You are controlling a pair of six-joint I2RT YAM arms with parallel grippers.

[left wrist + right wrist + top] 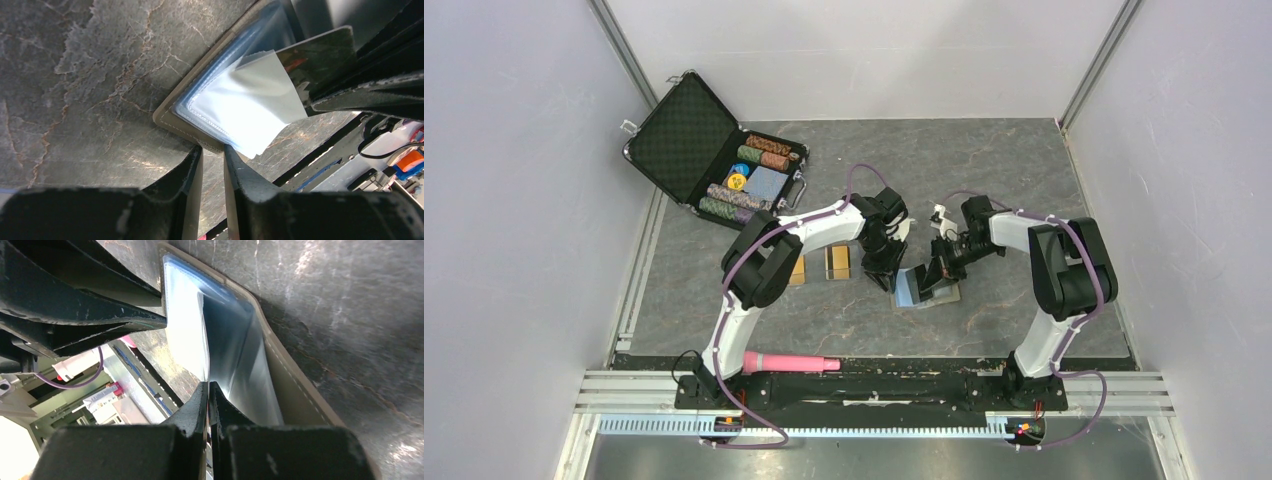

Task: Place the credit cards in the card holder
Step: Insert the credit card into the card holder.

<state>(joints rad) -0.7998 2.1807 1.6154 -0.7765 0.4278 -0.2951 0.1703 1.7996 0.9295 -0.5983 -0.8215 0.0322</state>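
Note:
The card holder (pixel 918 292) lies open on the table, light blue inside with a taupe rim (pixel 170 118) (pixel 295 385). My right gripper (pixel 937 270) (pixel 208 384) is shut on the glossy black credit card (pixel 320 50) (pixel 235 350). It holds the card tilted, with the lower end under a clear pocket flap (pixel 255 100) of the holder. My left gripper (pixel 885 279) (pixel 212 148) stands at the holder's left edge, its jaws a little apart, tips at the rim and nothing between them. Two orange-gold credit cards (pixel 797 270) (pixel 839 262) lie flat to the left.
An open black case of poker chips (pixel 714 150) sits at the back left. A pink cylinder (pixel 789 362) lies on the rail at the near edge, by the left arm's base. Grey walls enclose the table on three sides.

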